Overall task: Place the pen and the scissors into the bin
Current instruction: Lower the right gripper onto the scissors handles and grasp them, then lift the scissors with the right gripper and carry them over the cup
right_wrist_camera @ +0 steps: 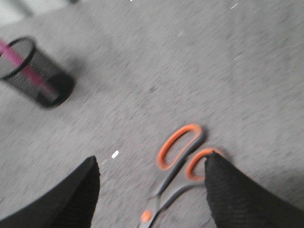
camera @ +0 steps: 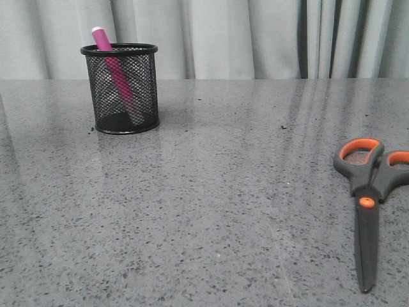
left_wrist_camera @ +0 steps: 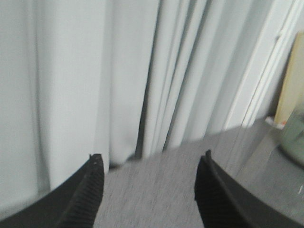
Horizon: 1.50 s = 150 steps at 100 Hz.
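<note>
The pen (camera: 117, 70) is seated in the bin (camera: 121, 89). The scissors (right_wrist_camera: 178, 164) are located beneath the spread right gripper (right_wrist_camera: 151, 176). The left gripper (left_wrist_camera: 148, 170) is spread, nothing held.

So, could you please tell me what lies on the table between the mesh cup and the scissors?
Nothing: the front view shows only bare grey tabletop between the mesh cup and the scissors.

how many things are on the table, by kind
pen: 1, standing tilted inside the cup
scissors: 1, lying flat on the table, closed
mesh cup: 1, upright
total: 3
</note>
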Motion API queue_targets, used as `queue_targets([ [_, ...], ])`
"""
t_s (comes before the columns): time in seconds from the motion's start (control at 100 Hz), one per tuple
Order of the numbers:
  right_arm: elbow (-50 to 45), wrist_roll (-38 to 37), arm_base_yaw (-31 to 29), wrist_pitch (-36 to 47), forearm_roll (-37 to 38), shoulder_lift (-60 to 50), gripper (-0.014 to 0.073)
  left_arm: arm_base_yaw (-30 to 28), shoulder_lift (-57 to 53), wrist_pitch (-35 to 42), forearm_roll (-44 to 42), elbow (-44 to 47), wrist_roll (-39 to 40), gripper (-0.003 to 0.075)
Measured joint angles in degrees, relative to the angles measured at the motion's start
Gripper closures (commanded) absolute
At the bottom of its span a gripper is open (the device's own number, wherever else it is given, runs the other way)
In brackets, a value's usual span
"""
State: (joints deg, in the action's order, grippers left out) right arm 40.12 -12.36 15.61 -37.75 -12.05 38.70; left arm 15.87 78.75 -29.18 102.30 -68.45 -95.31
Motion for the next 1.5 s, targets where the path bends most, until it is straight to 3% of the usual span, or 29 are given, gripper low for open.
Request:
queue_targets([
  [0.16,3.84,-0.87,7.14,-10.33,-1.78,8.01,0.0162,0.0,-8.84,-1.54,0.0,-0.12,0.91,0.0346],
  [0.33,4.31,-5.02,12.22,-14.27,-1.83,16.97,0.0158,0.0,-15.66,-3.19,-0.21,-0.2,2.96,0.0346],
  [0.63,10.46,-10.39,12.59,-14.67,-1.53,30.5,0.0158,3.89,-23.02,-5.68,-3.68,0.59,6.64,0.0346],
  [0.85,15.79,-19.12,12.61,-18.61,7.23,39.97,0.0159,7.37,-25.96,-6.01,-4.86,2.86,6.98,0.0346],
  [1.37,17.61,-24.12,12.61,-21.44,7.1,44.6,0.0163,8.01,-29.32,-6.01,-4.96,4.86,7.11,0.0346],
  [1.5,18.23,-25.11,12.61,-22.5,7.61,46.56,0.0275,8.01,-29.32,-6.01,-4.96,4.86,7.11,0.0346],
])
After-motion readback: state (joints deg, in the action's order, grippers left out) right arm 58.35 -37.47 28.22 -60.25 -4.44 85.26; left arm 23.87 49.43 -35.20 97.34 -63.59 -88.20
